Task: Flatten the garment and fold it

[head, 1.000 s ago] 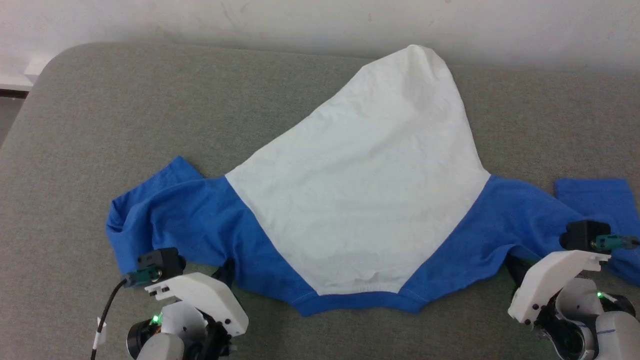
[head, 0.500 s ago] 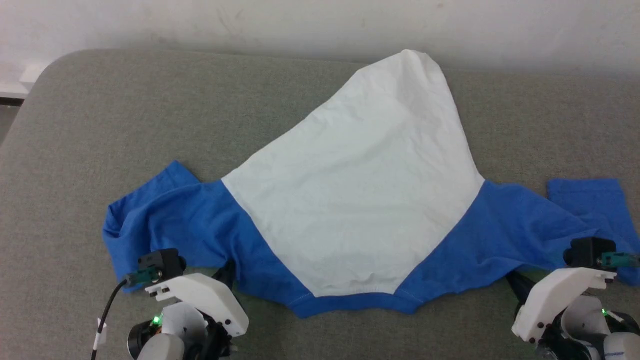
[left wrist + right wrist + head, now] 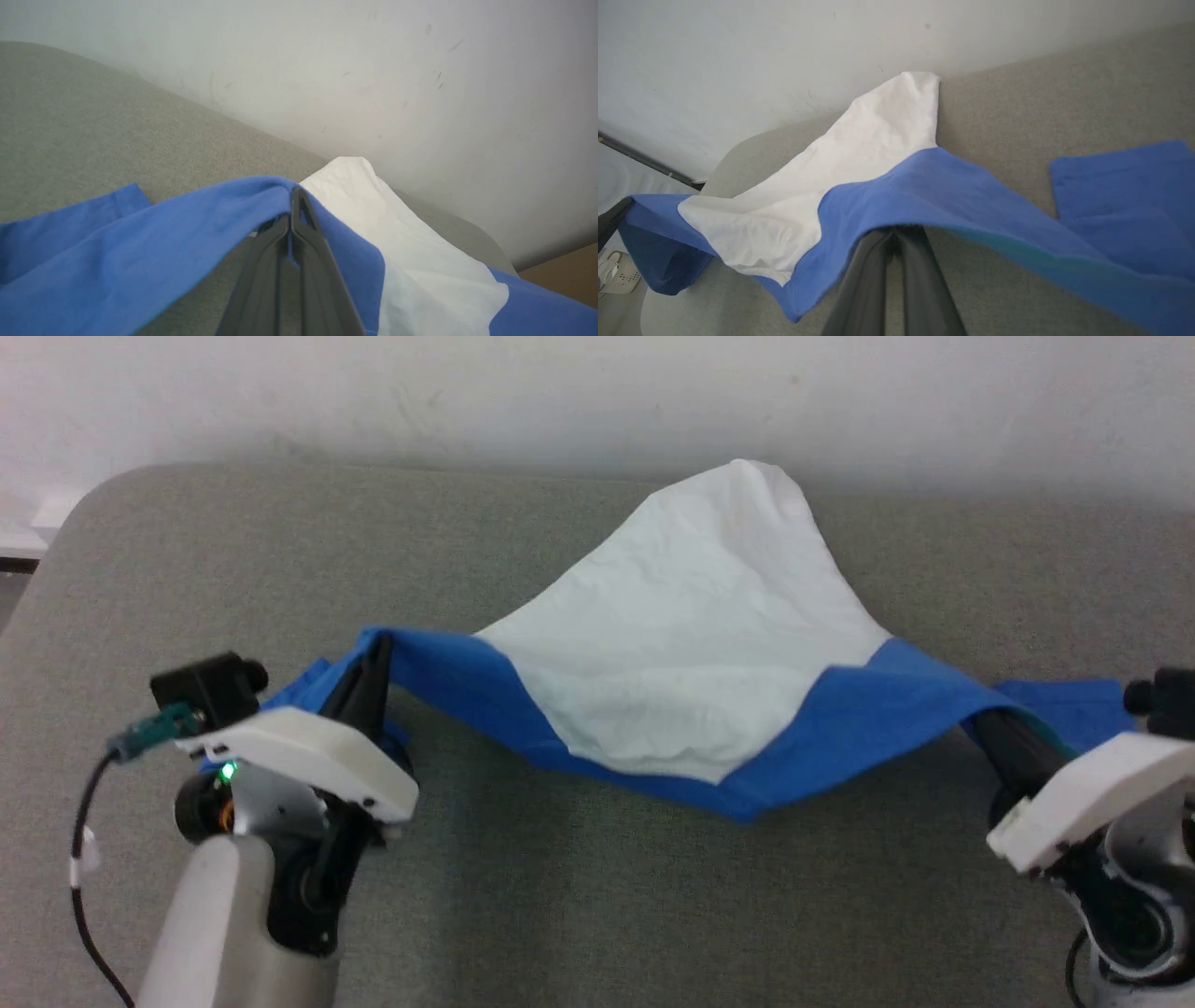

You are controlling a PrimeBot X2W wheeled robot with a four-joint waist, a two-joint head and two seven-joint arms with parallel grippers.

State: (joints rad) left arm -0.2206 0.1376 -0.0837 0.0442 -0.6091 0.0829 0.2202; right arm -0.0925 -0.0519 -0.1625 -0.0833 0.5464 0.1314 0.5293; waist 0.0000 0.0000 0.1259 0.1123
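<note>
Two end effectors, one shirt, and we're clearly in the flattening part, no folding yet. The left end effector (image 3: pixel 376 649) is pinched shut on the blue shoulder cloth of the garment (image 3: pixel 691 644), and in its wrist view the fabric drapes right over the closed fingertips (image 3: pixel 303 212). The right end effector (image 3: pixel 991 726) looks clamped on the other blue shoulder the same way, though its tips are tucked under the cloth, so that's my read rather than a clear look.

The near end of the shirt hangs in the air between them, with the neckband (image 3: pixel 738 807) sagging lowest in the middle. The white body slopes down to the grey bench (image 3: pixel 187 551), and the far end sits bunched into a narrow point near the wall (image 3: pixel 560 392). One blue cuff (image 3: pixel 1064 705) lies on the bench just beside the right end effector.

Next, I'd guess both arms need to spread apart to take out that sag, then draw the shirt toward the robot and lower it evenly so the white part opens out flat.
</note>
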